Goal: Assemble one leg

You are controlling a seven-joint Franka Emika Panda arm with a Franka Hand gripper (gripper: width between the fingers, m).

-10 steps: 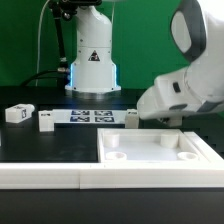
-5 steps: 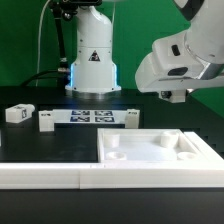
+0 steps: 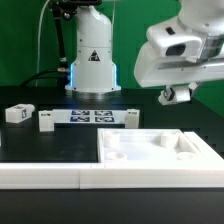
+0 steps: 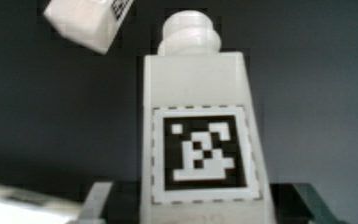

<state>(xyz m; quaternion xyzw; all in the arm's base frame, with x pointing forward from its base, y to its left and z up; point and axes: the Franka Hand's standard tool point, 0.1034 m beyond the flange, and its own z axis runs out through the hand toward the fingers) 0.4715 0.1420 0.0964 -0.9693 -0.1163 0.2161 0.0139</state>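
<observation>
My gripper (image 3: 178,96) hangs high at the exterior view's right, above the far edge of the large white panel (image 3: 160,152). It is shut on a leg (image 4: 197,110), a white block with a black-and-white tag and a round peg at its far end. The leg shows in the exterior view as a small white piece (image 3: 181,95) under the hand. In the wrist view the gripper (image 4: 197,197) has fingers (image 4: 302,202) on both sides of the leg. Three more legs lie on the table: one far left (image 3: 18,113), one beside it (image 3: 45,121), one near the middle (image 3: 130,118).
The marker board (image 3: 90,116) lies flat before the robot base (image 3: 92,65). A long white rail (image 3: 45,176) runs along the table's front. In the wrist view another tagged white leg (image 4: 87,20) lies beyond the held leg, and a white edge (image 4: 16,205) shows at a corner.
My gripper has risen from just above the panel's far edge to well above the table, carrying the leg with it. The other legs and the panel have not moved.
</observation>
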